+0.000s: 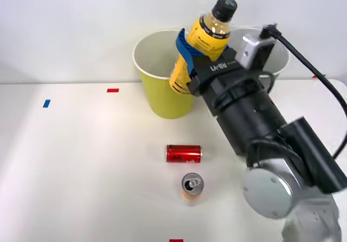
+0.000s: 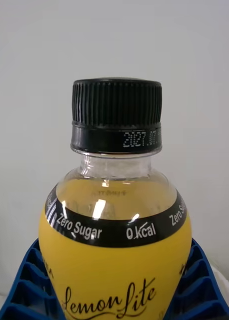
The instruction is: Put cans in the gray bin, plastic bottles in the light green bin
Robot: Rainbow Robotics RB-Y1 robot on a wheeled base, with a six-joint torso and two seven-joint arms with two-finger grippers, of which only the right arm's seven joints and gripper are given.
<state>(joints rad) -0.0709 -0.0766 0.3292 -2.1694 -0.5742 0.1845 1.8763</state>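
Blue ribbed fingers [image 2: 24,285] of the right end effector [image 1: 187,63] pinched the yellow-label bottle [image 1: 203,44] by its body, cap up and tilted, held above the light green bin [image 1: 162,98] — likely poised for release. Two cans [image 1: 184,153] waited on the counter [image 1: 81,160].

The white table [image 1: 81,171] bears the light green bin [image 1: 162,79], gray bin [image 1: 276,57], lying red can [image 1: 184,153] and upright orange can [image 1: 192,188].
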